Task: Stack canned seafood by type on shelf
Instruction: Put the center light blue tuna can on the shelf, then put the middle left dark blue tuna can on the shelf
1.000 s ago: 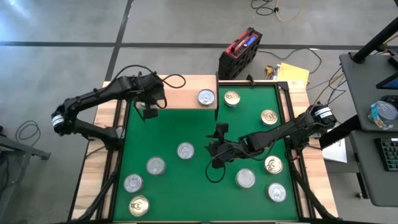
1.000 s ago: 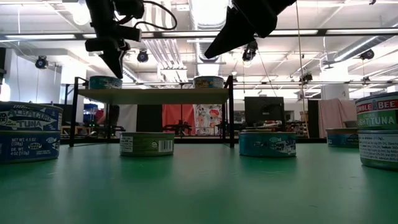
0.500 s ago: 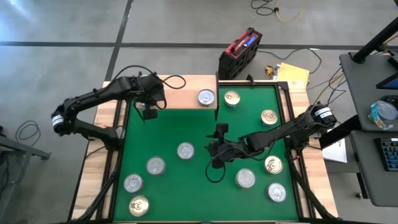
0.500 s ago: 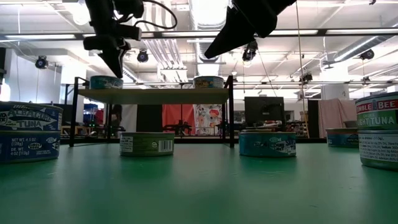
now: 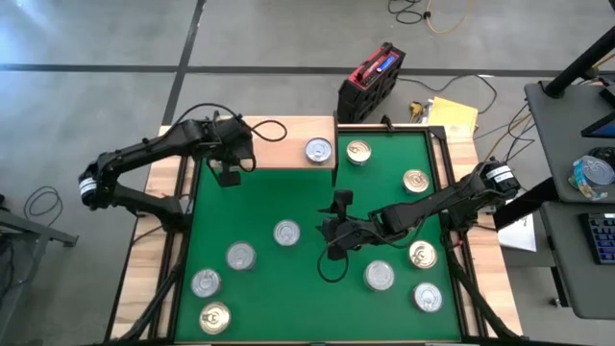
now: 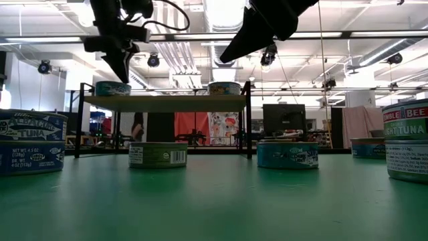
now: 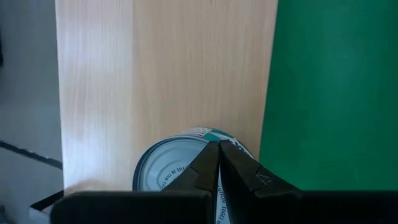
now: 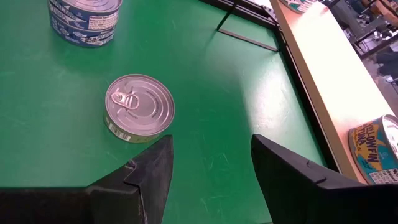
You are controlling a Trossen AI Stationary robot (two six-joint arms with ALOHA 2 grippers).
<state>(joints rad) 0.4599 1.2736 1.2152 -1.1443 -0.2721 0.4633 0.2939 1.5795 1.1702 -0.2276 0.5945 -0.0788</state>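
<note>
You see the left end effector (image 5: 229, 176) over the shelf (image 5: 283, 154), fingers pressed together with nothing between them. It hides a teal-sided tin (image 7: 180, 168) from overhead; the left wrist camera catches only part of the lid, the rest cut off behind the fingers. A second tin (image 5: 319, 150) sits at the shelf's 3 o'clock end, lid up. The shelf's long axis runs 9 to 3 o'clock along the mat's (image 5: 288, 197) 12 o'clock edge.

The right end effector (image 5: 333, 231) hangs mid-mat, fingers parted, gripping nothing. Just off it, at about 9 o'clock, lies a silver-topped tin (image 8: 138, 106); its pull tab is hard to read from overhead. Every tin lies flat, axis vertical. Two stacked pairs are cropped at the low view's left and right edges.
</note>
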